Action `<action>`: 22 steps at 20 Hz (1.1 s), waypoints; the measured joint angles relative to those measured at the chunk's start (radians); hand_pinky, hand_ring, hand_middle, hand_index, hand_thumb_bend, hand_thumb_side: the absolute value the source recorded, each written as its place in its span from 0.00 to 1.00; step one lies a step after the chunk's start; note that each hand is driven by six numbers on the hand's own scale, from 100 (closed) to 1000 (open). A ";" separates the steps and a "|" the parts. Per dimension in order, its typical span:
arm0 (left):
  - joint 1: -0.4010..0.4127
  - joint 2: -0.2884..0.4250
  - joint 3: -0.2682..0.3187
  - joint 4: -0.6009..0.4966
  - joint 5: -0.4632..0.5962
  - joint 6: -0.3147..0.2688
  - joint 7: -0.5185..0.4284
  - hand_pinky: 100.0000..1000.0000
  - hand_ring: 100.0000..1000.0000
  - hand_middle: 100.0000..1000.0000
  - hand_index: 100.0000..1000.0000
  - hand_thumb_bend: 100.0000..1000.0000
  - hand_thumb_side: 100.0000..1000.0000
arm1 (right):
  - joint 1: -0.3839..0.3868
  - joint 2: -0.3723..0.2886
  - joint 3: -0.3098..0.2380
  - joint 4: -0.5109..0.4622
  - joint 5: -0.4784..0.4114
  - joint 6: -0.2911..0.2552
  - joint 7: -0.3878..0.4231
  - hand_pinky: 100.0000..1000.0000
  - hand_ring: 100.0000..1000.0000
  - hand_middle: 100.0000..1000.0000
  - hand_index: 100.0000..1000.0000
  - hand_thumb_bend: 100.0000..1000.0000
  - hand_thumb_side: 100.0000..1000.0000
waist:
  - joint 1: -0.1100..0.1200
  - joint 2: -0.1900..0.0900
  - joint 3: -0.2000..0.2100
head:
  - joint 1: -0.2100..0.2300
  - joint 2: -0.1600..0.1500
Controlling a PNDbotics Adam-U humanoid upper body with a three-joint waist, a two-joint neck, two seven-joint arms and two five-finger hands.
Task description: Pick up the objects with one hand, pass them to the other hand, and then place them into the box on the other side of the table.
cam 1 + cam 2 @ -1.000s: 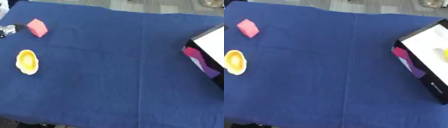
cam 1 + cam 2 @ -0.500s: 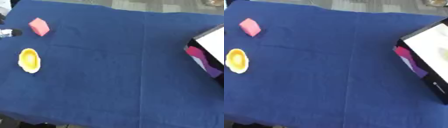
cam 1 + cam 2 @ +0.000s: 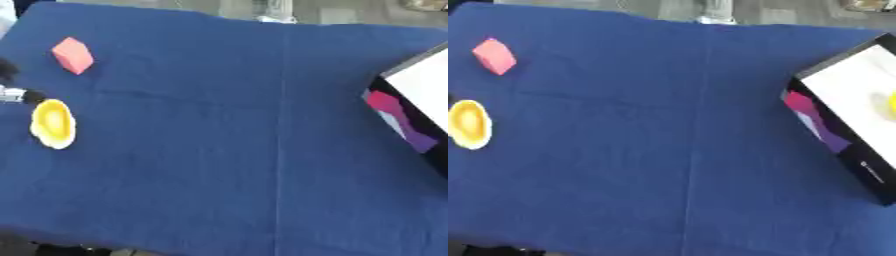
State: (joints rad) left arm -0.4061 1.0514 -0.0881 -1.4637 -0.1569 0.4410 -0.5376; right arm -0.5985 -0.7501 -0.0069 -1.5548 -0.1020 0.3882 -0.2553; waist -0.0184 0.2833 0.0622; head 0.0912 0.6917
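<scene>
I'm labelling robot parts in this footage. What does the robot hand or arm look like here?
Only a sliver of the left robot hand shows at the left edge of the left eye view: a black rounded part above a short silver piece with a black tip. No cables or markings are discernible. The right arm is out of view.

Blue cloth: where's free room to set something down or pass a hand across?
Most of the blue cloth is bare: the whole middle, between the yellow object and the box, plus the near edge. Crowded only at left, where the pink block, yellow object and left hand cluster.
</scene>
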 measured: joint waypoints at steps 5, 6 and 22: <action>-0.007 0.000 -0.046 0.008 -0.075 0.035 -0.067 0.79 0.78 0.68 0.79 0.84 0.41 | 0.000 0.007 0.002 0.000 -0.001 0.000 0.000 0.84 0.88 0.79 0.90 0.50 0.30 | 0.004 0.000 -0.001 | 0.004 0.001; -0.010 0.000 -0.054 0.009 -0.094 0.041 -0.075 0.78 0.78 0.67 0.78 0.80 0.42 | 0.000 0.007 0.002 0.000 -0.002 -0.001 -0.001 0.84 0.88 0.79 0.90 0.50 0.31 | 0.005 0.000 -0.001 | 0.004 0.001; -0.062 -0.051 -0.125 0.065 -0.200 0.057 -0.110 0.74 0.74 0.61 0.63 0.37 0.31 | 0.020 0.016 0.002 0.000 -0.018 -0.002 -0.009 0.84 0.88 0.78 0.89 0.51 0.31 | 0.006 0.000 -0.007 | 0.014 0.001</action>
State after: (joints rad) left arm -0.4681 1.0004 -0.2130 -1.3992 -0.3568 0.4978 -0.6476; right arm -0.5786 -0.7344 -0.0048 -1.5548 -0.1201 0.3866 -0.2646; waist -0.0127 0.2834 0.0556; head 0.1048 0.6927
